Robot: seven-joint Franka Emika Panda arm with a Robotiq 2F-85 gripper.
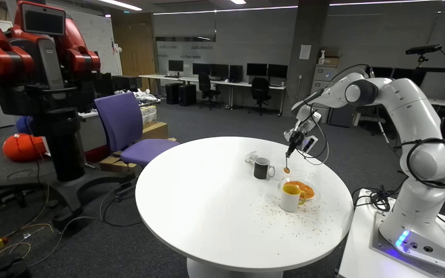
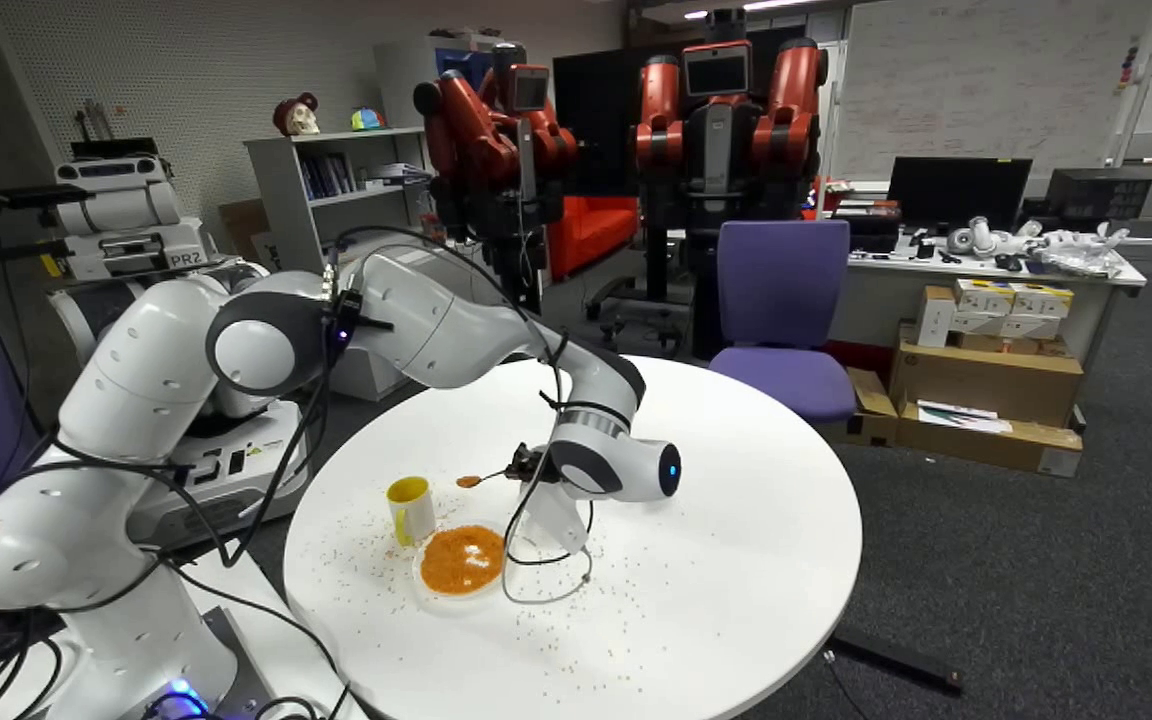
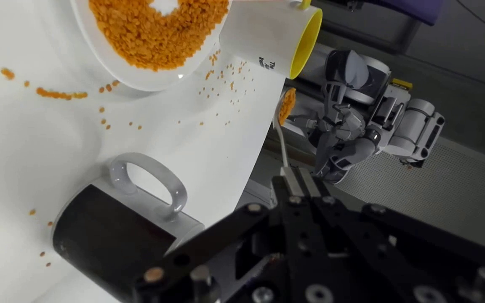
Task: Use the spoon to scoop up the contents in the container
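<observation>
The spoon (image 3: 283,149) juts out from my gripper (image 3: 299,171), whose fingers are shut on its handle; the grip end is hidden between them. A small heap of the orange contents (image 3: 288,105) rests in the spoon's head. Both exterior views show the spoon (image 1: 286,163) held clear of the table, off to one side of the container. That container is a shallow white dish (image 3: 139,81) with orange contents (image 2: 458,560) spread inside and a bare white patch showing through. My gripper (image 2: 518,468) is in the air, apart from the dish.
A white mug with a yellow inside (image 1: 289,200) stands close beside the dish. A dark mug with a white handle (image 1: 261,169) stands farther off, near crumpled clear plastic (image 1: 251,156). Orange grains lie scattered over the round white table (image 1: 207,193).
</observation>
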